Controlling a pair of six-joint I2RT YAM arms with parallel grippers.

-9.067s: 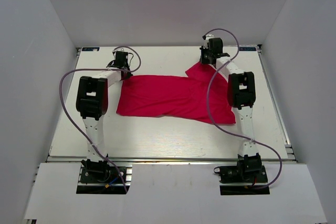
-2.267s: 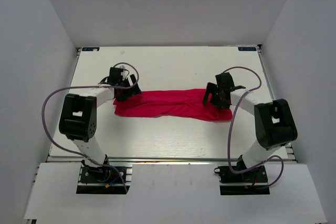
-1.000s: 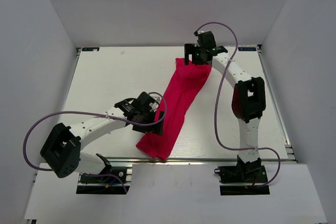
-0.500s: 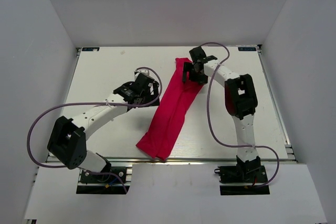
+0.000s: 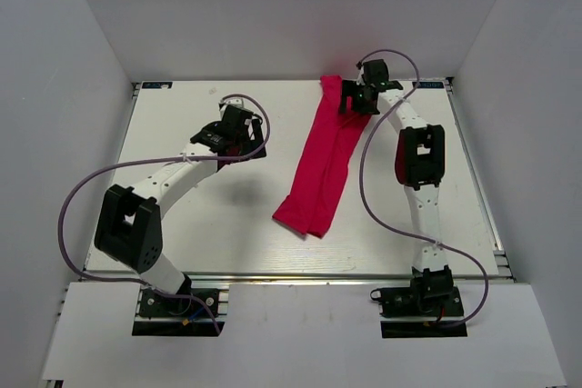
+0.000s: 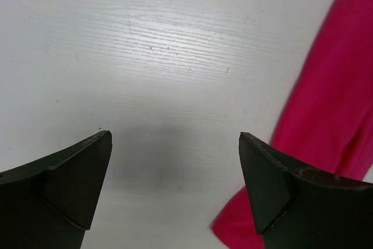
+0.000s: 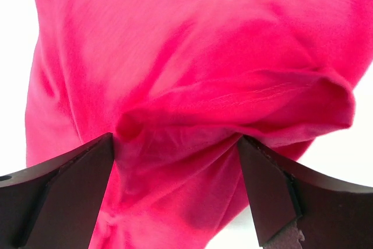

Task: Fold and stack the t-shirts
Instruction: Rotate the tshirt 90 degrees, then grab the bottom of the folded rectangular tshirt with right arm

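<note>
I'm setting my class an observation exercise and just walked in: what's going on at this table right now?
Two robot arms are working on a crimson-pink t-shirt. It lies on the white table, folded into a long narrow strip running from the far edge toward the middle. The right tool is down on the strip's far end, jaws wide with bunched cloth between them. The left tool hangs open over bare table left of the shirt, touching nothing.

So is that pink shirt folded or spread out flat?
Folded, not spread: the t-shirt lies as a long narrow strip, its layers doubled over.
</note>
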